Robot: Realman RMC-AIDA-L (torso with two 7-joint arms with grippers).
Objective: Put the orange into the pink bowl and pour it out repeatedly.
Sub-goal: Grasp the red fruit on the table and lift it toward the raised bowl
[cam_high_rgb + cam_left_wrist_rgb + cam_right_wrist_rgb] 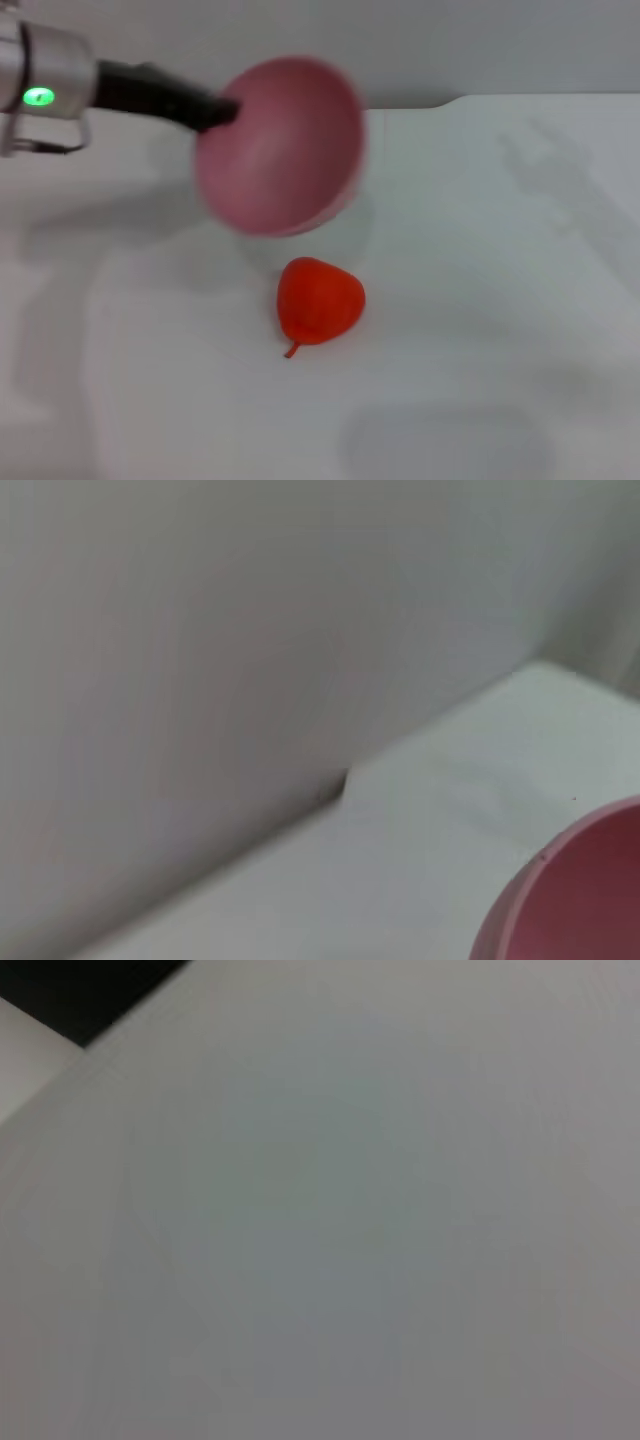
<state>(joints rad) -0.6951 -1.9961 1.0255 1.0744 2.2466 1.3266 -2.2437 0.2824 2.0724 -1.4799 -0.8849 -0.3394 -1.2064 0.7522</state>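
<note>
Head cam looks down from high up at table (480, 300). Left wrist cam sits close by pink bowl (585, 900), also seen from head. Right wrist cam: mostly grey wall.

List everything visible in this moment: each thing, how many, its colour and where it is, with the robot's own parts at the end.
pink bowl: one, pink, held up off the table and tipped on its side, behind the orange; its edge also shows in the left wrist view.
orange: one, orange-red, lying on the table below the bowl, outside it.
table: one, white, under everything.
wall: one, pale grey, behind the table.
left gripper: one, black, gripping the bowl's rim on its left side.
right gripper: not in view.
</note>
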